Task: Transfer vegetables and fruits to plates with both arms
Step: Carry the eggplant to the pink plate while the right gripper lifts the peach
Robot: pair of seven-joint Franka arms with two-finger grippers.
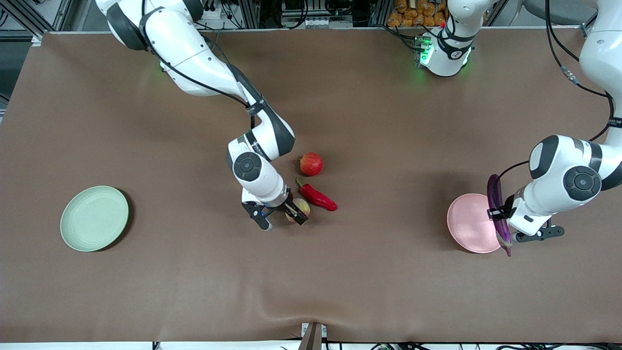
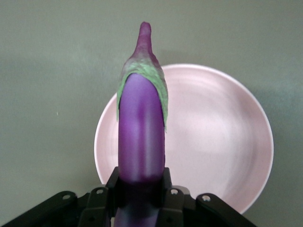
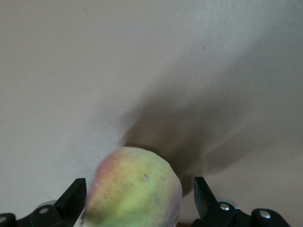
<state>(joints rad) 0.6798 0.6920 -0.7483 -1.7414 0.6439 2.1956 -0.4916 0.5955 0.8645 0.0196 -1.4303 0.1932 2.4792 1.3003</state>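
two plates (image 1: 95, 218) (image 1: 469, 223), two fruits (image 1: 311, 164) (image 1: 302, 208); left fingers (image 1: 496, 214) clamp eggplant (image 1: 494, 194), right fingers (image 1: 265, 223) wide.

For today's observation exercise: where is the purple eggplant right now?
The eggplant is off the table, clamped in the left gripper over the edge of the pink plate, at the left arm's end of the table.

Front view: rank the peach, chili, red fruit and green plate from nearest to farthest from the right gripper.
1. Peach, between the open right gripper fingers.
2. Chili, just beside the peach.
3. Red fruit, farther from the camera than the chili.
4. Green plate, at the right arm's end of the table.
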